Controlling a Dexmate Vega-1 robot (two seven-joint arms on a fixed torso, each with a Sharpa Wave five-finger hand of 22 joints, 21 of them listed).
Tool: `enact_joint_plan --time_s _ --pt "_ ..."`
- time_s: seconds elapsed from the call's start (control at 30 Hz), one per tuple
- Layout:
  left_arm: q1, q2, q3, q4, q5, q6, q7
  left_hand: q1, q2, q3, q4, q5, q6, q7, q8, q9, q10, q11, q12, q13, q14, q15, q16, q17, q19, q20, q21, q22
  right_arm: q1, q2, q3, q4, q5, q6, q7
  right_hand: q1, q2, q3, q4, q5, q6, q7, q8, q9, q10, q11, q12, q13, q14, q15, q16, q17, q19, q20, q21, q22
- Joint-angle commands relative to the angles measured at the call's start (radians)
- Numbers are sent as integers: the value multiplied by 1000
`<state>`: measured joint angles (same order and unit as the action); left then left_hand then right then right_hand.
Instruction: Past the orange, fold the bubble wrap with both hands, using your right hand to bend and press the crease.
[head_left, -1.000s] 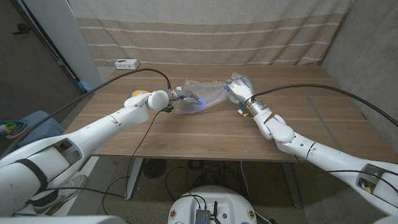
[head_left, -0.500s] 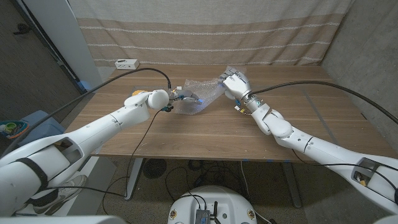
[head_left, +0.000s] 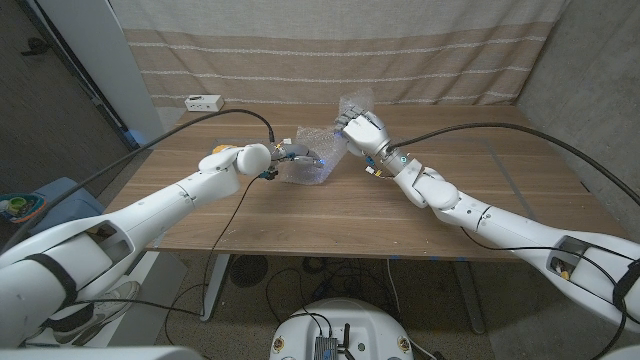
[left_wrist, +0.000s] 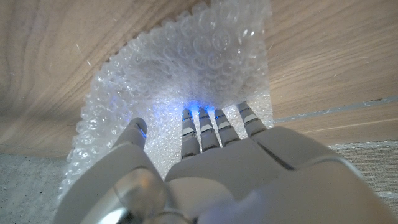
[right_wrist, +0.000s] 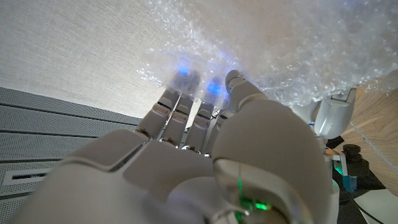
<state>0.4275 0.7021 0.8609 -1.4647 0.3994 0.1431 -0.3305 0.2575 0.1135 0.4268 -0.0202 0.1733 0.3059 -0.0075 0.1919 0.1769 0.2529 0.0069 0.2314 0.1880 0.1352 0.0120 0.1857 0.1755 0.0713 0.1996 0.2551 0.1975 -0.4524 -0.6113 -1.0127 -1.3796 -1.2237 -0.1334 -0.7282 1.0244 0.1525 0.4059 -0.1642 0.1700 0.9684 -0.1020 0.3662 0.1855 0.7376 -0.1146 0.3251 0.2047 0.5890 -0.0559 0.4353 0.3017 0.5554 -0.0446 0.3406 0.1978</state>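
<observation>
On the table (head_left: 330, 215), the left robot hand (head_left: 291, 155) presses spread fingers (left_wrist: 200, 127) onto the near end of the bubble wrap (head_left: 318, 160), holding it down. The sheet runs across between both hands. The right robot hand (head_left: 361, 131) grips its far end, lifted and curling over. An orange (head_left: 222, 150) sits beside the left wrist.

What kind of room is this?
Probably an indoor robot test space: a plain wooden table, a beige striped curtain backdrop, and loose cables under the table.
</observation>
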Motion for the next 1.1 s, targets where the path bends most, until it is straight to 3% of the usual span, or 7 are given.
enact_joint_plan --time_s 0.03,0.43,0.57,0.97,1.1 --pt "11 10 -9 -9 -10 -1 3 -12 -2 -3 6 0 1 2 -2 2 6 2 -3 5 4 -6 0 1 0 -4 -3 3 84 79 -65 132 18 79 -91 10 1 6 0 7 9 0 -1 4 -2 -6 -3 1 0 -171 -6 3 3 -9 4 1" --pt "17 14 -16 -2 -20 -10 9 -22 -6 -6 8 1 -1 2 -4 2 6 2 -5 5 1 -10 -1 1 -1 -4 -4 3 153 179 -136 293 83 152 -220 12 -1 3 1 8 12 -2 -4 4 3 -8 -6 1 4 -171 -5 6 4 -12 7 1" --pt "20 16 -20 2 -27 -17 15 -25 -7 -6 9 1 -2 1 -4 2 6 1 -6 5 1 -9 -1 1 0 -3 -4 3 180 225 -164 376 115 189 -255 13 -2 -1 2 8 17 -5 -4 4 7 -17 -7 1 6 -173 -2 9 5 -15 8 1" --pt "29 21 -27 3 -37 -18 22 -30 -10 -8 9 1 -2 2 -5 2 6 1 -7 5 1 -8 -1 0 1 -2 -5 3 244 339 -246 575 209 282 -320 20 -1 -7 1 10 27 -13 -7 3 16 -28 -9 2 10 -174 2 13 9 -15 13 1" --pt "33 26 -32 -4 -40 -14 26 -32 -10 -8 9 1 -1 2 -5 2 5 2 -8 5 1 -9 -2 0 1 -2 -5 3 247 346 -257 578 251 293 -290 21 -1 -8 2 11 29 -12 -8 3 3 -25 -17 2 10 -172 0 12 10 -12 14 1"
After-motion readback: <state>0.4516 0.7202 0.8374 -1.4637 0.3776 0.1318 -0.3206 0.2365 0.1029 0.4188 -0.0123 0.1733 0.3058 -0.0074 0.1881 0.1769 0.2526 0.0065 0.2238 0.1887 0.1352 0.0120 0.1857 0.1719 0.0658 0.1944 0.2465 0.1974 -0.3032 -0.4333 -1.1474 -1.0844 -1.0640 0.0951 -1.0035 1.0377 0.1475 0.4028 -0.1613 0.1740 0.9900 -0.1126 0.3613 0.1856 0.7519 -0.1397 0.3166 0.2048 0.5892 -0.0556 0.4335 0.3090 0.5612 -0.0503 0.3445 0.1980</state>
